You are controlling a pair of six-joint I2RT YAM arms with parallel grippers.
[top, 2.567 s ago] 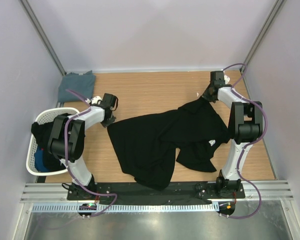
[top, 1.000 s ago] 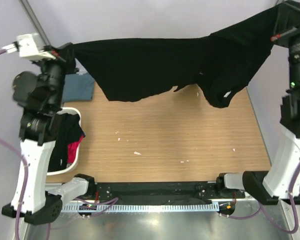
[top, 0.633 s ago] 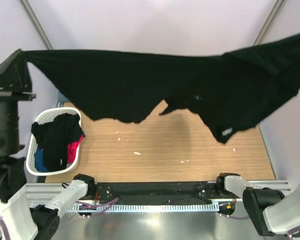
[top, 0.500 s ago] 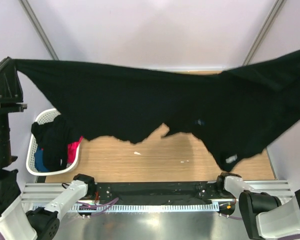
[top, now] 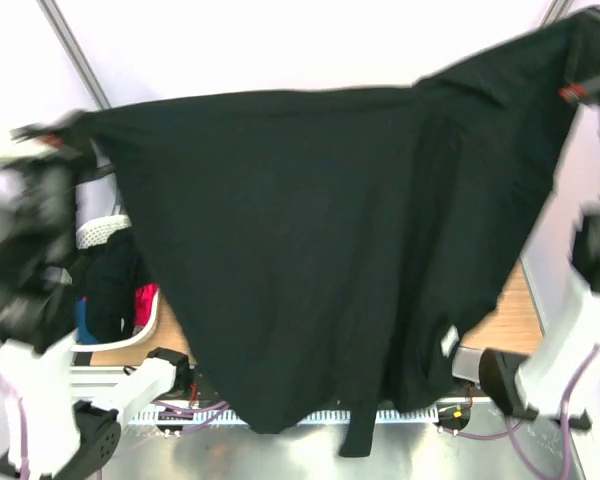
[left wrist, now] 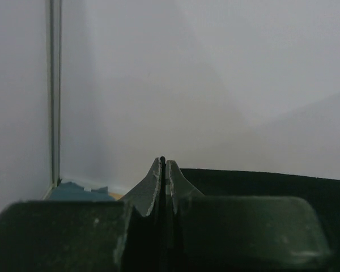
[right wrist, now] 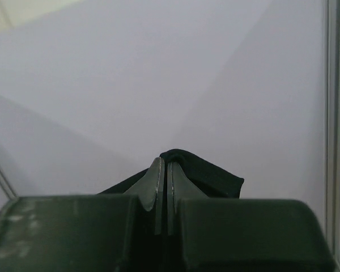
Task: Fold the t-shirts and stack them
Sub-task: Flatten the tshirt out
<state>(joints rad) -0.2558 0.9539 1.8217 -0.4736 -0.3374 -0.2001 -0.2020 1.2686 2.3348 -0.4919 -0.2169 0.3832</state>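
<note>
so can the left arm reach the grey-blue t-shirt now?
Probably not. The left hand is shut on an edge of the black t-shirt, held high, with the right hand shut on the other end. The grey-blue t-shirt lies down below; the black one needs putting down first.

left arm [top: 42, 400] white-black | cable [top: 18, 445] purple | left pincer [left wrist: 163, 162] dark green

You see the wooden table [top: 513, 312] in only 2 small patches from the top camera: 1 at the right edge, 1 at the near left. A white laundry basket [top: 98, 230] holding crumpled clothes [top: 110, 285] stands at its left edge. The left wrist view shows 1 grey-blue t-shirt [left wrist: 73, 191] lying in the far left corner.
</note>
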